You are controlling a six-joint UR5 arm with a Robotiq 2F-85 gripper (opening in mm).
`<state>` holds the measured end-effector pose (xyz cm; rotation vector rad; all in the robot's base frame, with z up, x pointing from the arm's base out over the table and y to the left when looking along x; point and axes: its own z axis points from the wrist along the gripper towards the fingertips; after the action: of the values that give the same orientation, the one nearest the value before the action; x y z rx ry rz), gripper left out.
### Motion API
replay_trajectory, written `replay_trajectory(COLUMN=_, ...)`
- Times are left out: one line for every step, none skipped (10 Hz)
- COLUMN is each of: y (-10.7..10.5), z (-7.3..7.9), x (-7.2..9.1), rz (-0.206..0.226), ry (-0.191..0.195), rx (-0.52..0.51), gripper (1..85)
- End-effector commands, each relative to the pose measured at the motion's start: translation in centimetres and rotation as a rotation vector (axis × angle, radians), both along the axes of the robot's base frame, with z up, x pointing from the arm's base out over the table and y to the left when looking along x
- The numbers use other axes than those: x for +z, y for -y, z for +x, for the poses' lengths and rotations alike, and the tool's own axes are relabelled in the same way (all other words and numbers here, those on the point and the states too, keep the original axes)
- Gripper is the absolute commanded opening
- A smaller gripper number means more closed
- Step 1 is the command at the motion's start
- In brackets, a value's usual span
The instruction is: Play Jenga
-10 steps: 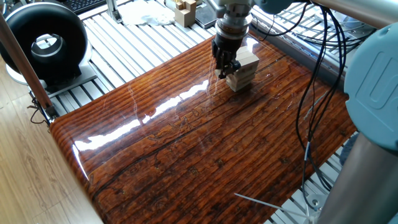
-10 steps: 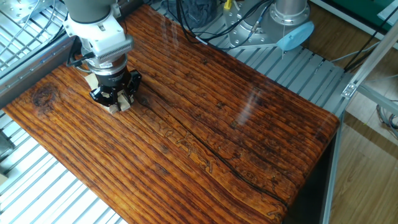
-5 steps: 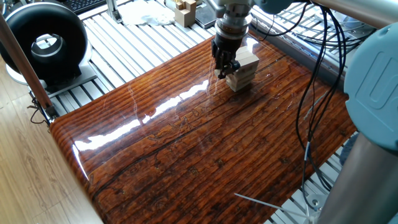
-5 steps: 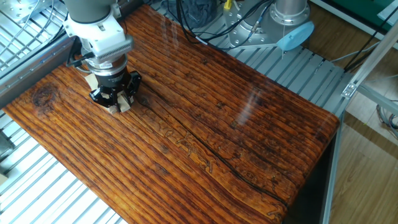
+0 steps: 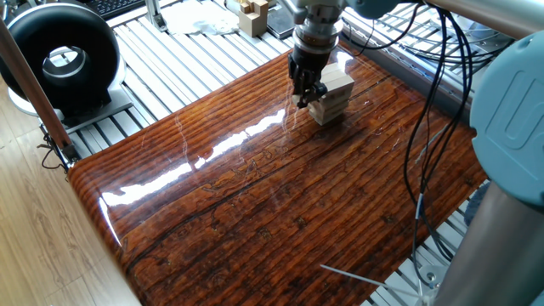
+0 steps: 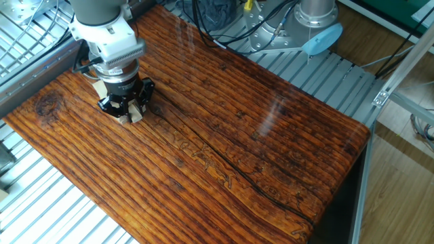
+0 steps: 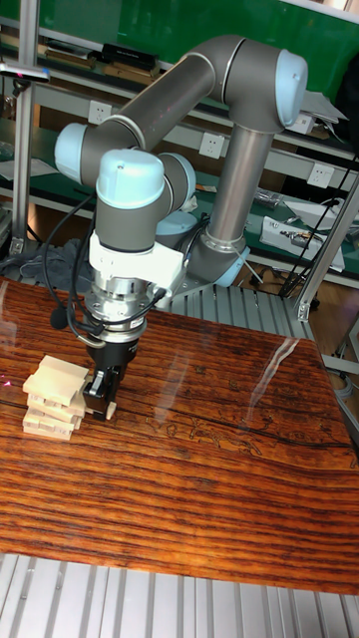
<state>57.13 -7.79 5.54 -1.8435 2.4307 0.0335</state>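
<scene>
The Jenga tower (image 5: 336, 92) (image 7: 50, 401) is a small stack of pale wooden blocks in crosswise layers near the far edge of the glossy wooden table (image 5: 255, 204). My gripper (image 5: 306, 95) (image 7: 102, 397) points straight down, right against the tower's side, with its fingertips at the lower layers. In the tall fixed view the dark fingers stand close together around a pale block end. In the other fixed view the gripper (image 6: 126, 110) hides most of the tower (image 6: 100, 89), and a pale block (image 6: 133, 114) shows between its fingers.
A black round device (image 5: 64, 59) stands beyond the table's left corner. A cluster of pale wooden pieces (image 5: 253, 15) sits on the slatted frame behind the table. Black cables (image 5: 425, 127) hang at the right. A thin white rod (image 5: 357, 276) lies by the near edge.
</scene>
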Motion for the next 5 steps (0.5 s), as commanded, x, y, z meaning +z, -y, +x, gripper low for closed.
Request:
replay_trajectory(y=-0.28, z=0.23, x=0.10, rz=0.011, ry=0.006, rx=-0.008, gripper=28.3)
replay_trajectory(y=-0.29, z=0.23, x=0.10, rz=0.011, ry=0.006, rx=-0.008, gripper=28.3)
replay_trajectory(y=-0.23, z=0.23, x=0.10, rz=0.010, ry=0.006, rx=-0.008, gripper=28.3)
replay_trajectory(y=-0.19, z=0.22, x=0.09, rz=0.008, ry=0.006, rx=-0.008, gripper=28.3)
replay_trajectory(y=-0.25, z=0.28, x=0.09, rz=0.010, ry=0.007, rx=-0.009, gripper=28.3)
